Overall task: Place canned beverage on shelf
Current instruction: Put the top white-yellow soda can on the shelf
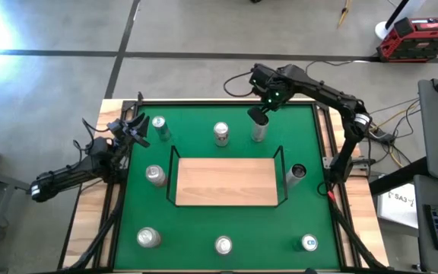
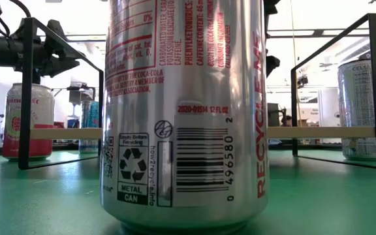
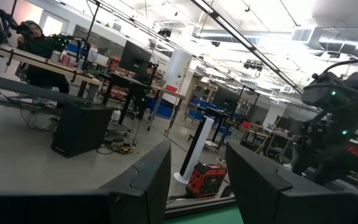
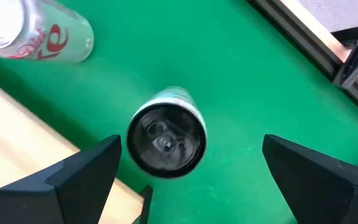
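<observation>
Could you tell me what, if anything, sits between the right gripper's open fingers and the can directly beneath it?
Nothing does. In the right wrist view, the right gripper hangs open above the can, with only air between. Green felt surrounds the can.

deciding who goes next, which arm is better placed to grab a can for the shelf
Right, likely. The right gripper hangs open directly above a can just behind the shelf. The left gripper sits at the table's left edge, aimed out into the room.
</observation>
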